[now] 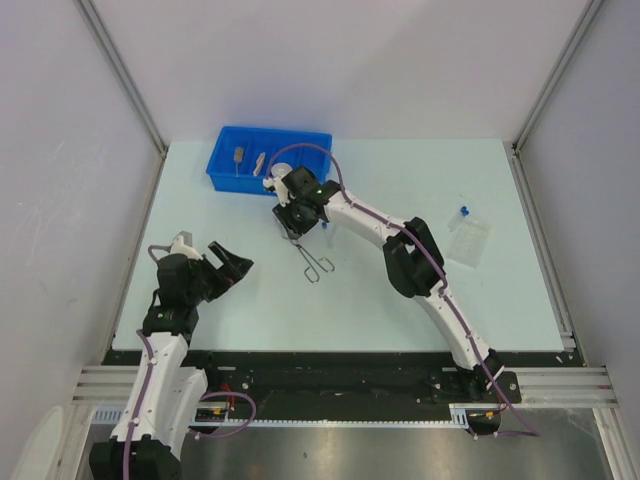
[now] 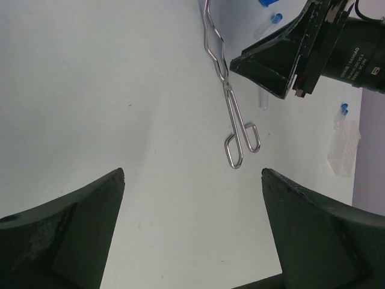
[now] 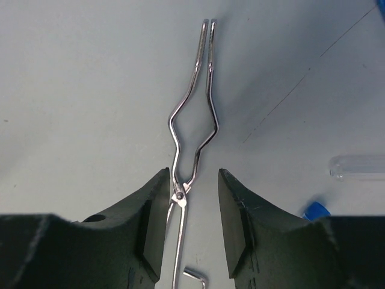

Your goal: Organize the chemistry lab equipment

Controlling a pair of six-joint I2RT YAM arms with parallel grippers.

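The silver wire tongs (image 1: 314,262) lie flat on the table. My right gripper (image 1: 294,224) is low over their upper half. In the right wrist view the tongs (image 3: 191,114) run between my open right gripper (image 3: 194,180), with the pivot close to the left finger (image 3: 153,211); the jaws are not closed on them. My left gripper (image 1: 232,264) is open and empty, left of the tongs' loop handles (image 2: 240,144). A clear tube (image 3: 360,167) and a blue cap (image 3: 315,211) lie beside the right gripper. The clear tube rack (image 1: 470,240) sits at the right.
The blue divided bin (image 1: 225,175) stands at the back left, holding tan-handled tools (image 1: 239,156) and a white round dish (image 1: 280,168). A blue-capped tube (image 1: 464,211) lies by the rack. Grey walls enclose the table.
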